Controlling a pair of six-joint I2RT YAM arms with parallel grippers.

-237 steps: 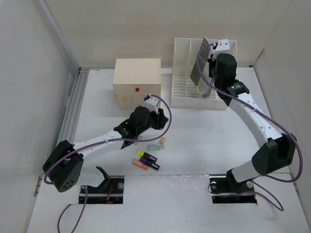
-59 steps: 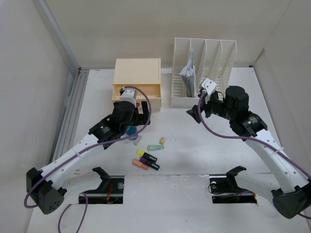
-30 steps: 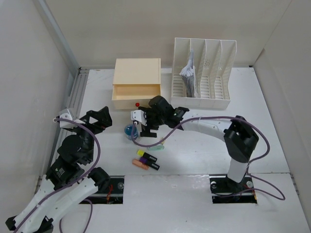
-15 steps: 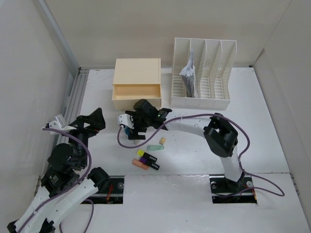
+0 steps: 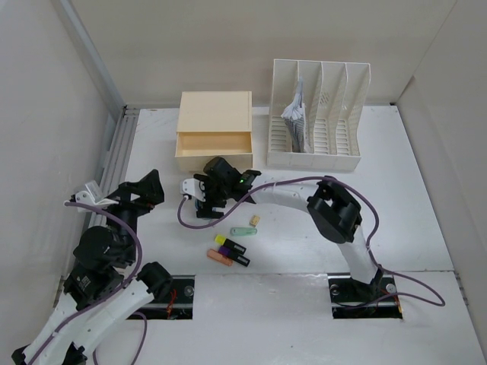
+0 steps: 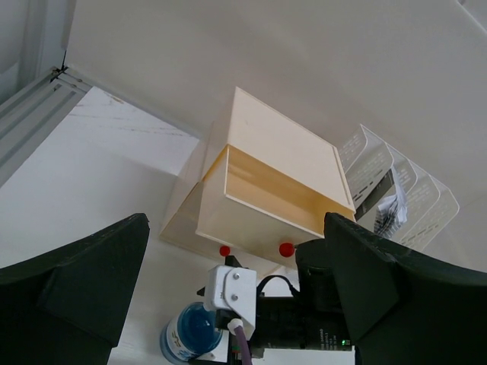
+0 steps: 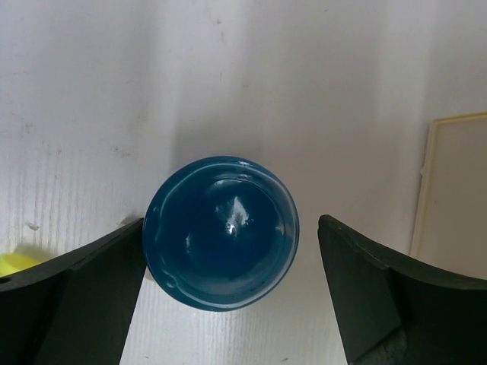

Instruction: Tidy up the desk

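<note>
While my right gripper (image 7: 232, 228) hangs straight over a round, glossy blue-topped jar (image 7: 221, 243), its jaws stand wide, one dark finger on each side and nothing held. The finger (image 7: 84, 296) on that view's left edge sits just beside the jar's rim; I cannot tell whether it touches. The other finger is clearly apart.

The jar stands on the large, flat, matte white desk (image 7: 228, 76), just in front of the cream wooden drawer box (image 5: 214, 122). The box's top drawer (image 6: 274, 190) is pulled out, with two small red knobs (image 6: 286, 249) below it. Beside the box, at the desk's far edge, stands a white slotted file rack (image 5: 319, 114) with crumpled papers (image 5: 295, 114) in its second slot from the left.

Nearer my bases than the jar lie a mint-green flat piece (image 5: 243, 231), a small yellowish block (image 5: 254, 220), a yellow-and-black highlighter (image 5: 232, 245) and an orange one (image 5: 219, 257).

My left gripper (image 6: 236, 220) is raised over the desk's left part, jaws spread wide and empty, facing the drawer box.
</note>
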